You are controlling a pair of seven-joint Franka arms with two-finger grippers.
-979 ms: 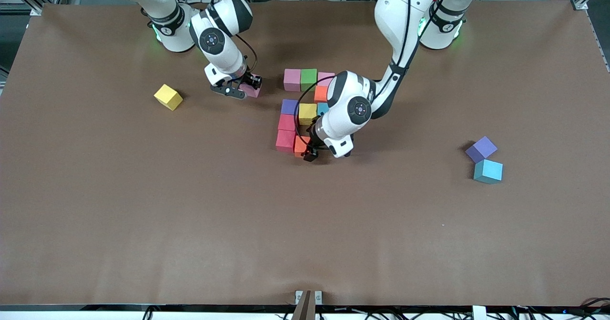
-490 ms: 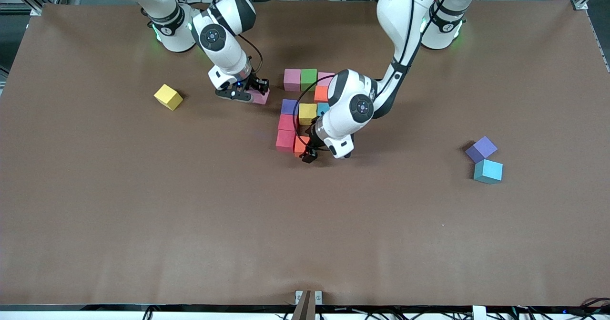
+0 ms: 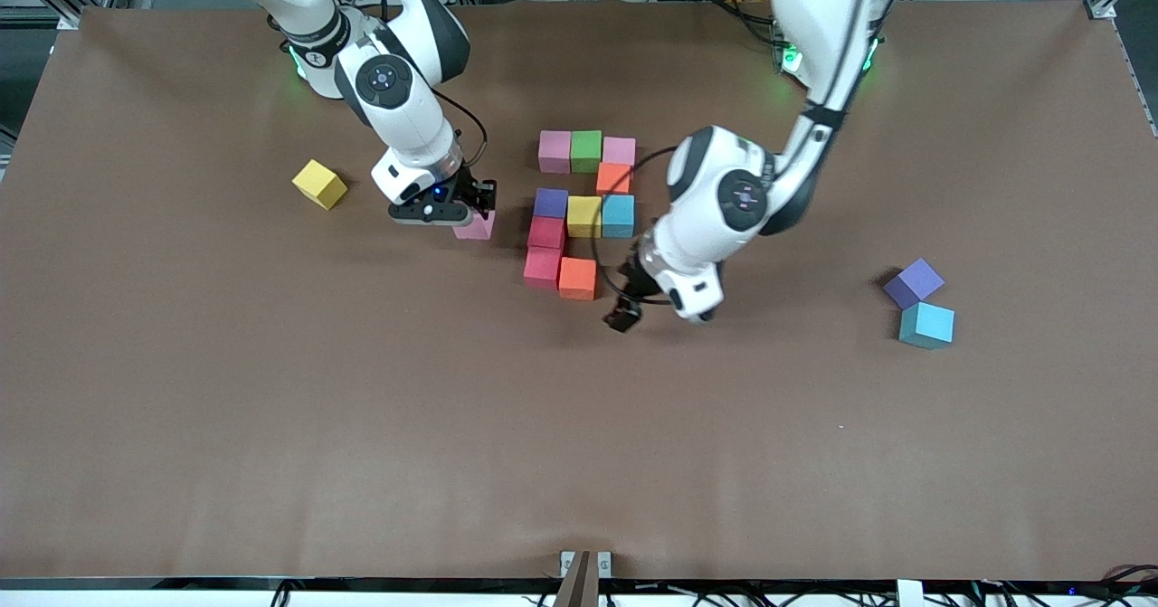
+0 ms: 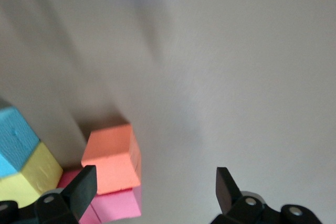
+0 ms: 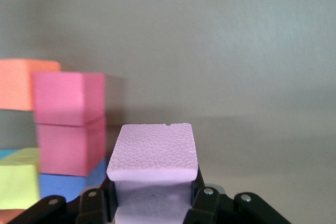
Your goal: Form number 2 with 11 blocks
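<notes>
Since the earlier frame the left gripper [image 3: 624,316] has drawn away from the orange block [image 3: 577,278] toward the left arm's end of the table, and the right gripper [image 3: 469,211] has carried its pink block [image 3: 475,225] closer to the number 2 [image 3: 583,212].

From the front, the unfinished digit lies mid-table: a pink, green, pink row farthest from the camera, an orange cube under it, then purple, yellow, light blue, then one red cube, then red and orange nearest the camera. The left gripper hangs with fingers spread and nothing between them, near the orange block. The right gripper clamps the pink block beside the digit, toward the right arm's end. A loose yellow cube [image 3: 319,184] lies toward that end too; a purple cube [image 3: 914,282] and a light blue cube [image 3: 926,325] touch each other toward the left arm's end.

From the left wrist, the fingertips [image 4: 84,183] stand wide apart over bare table [image 4: 236,77], the orange block [image 4: 111,157] near one of them.

From the right wrist, the pink block [image 5: 153,153] sits pinched between the fingers, with two red cubes [image 5: 71,124] close by.
</notes>
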